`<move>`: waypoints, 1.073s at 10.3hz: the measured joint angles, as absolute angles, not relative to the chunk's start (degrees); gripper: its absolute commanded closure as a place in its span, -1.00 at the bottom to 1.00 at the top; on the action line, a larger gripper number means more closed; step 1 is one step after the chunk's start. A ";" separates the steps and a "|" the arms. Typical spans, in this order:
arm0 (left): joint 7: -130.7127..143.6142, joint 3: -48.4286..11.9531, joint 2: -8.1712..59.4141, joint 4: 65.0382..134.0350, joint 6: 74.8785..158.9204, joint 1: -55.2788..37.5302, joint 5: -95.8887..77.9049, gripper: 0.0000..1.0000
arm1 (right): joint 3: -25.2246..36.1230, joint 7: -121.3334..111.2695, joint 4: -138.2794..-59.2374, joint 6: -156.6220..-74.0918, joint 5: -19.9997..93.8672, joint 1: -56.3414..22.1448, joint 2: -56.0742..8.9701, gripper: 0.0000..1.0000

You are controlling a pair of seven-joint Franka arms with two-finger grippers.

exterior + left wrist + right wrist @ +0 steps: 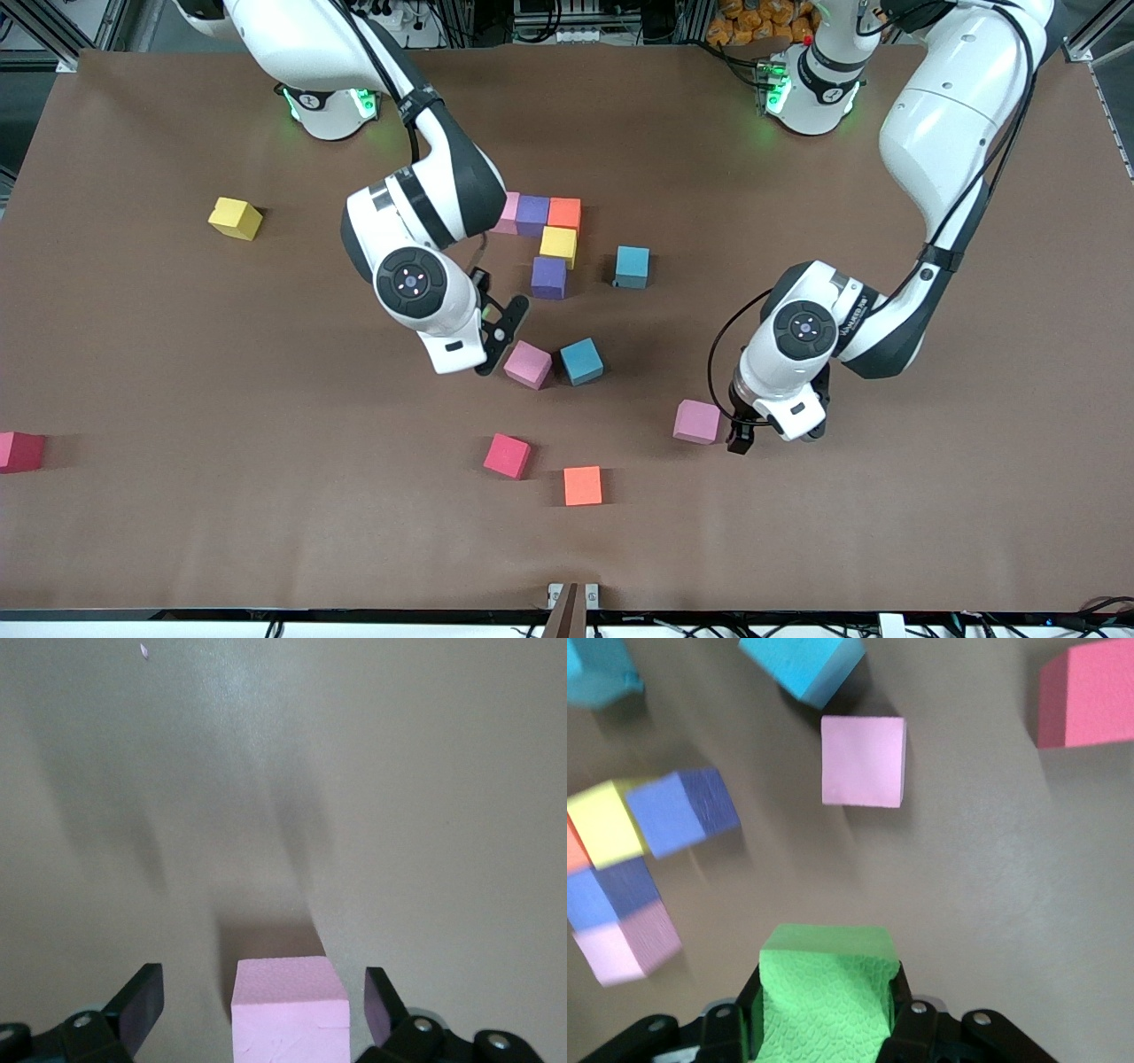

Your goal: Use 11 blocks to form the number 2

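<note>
right gripper (498, 330): clamped on green block (824, 992), over the tabletop (177, 372) beside a loose pink block (528, 364).
partial figure (549, 244): pink, purple, orange, yellow, purple blocks touching, near the right gripper.
risk, right: the descending green block may knock that pink block or skew the row.
left gripper (742, 436): apart, straddling the pink block (290, 1010).
risk, left: an off-centre close could twist or push that block.

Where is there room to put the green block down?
Bare table spreads between the lone yellow block and the red block at the table's edge. It is crowded mid-table, where the right gripper holds the green block by the pink block. The open left gripper straddles another pink block.
</note>
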State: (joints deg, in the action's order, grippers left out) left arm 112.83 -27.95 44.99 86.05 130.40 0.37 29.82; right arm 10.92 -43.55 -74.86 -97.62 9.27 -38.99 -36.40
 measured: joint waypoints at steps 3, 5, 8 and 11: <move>113.02 -27.54 45.06 85.99 130.61 -0.09 29.82 -1.00 | 10.65 -58.58 -78.58 -102.95 6.03 -41.87 -36.42 1.00; 114.66 -26.37 45.02 85.05 131.00 0.07 29.81 -1.00 | 10.60 -63.42 -83.84 -109.97 5.36 -43.86 -35.63 1.00; 115.21 -22.82 44.88 83.28 131.09 1.46 29.81 -1.00 | 10.34 -65.81 -97.64 -121.40 5.31 -46.31 -28.41 1.00; 115.21 -22.33 44.86 82.99 131.10 2.95 29.81 -1.00 | 10.19 -64.69 -106.51 -124.17 5.28 -49.83 -23.18 1.00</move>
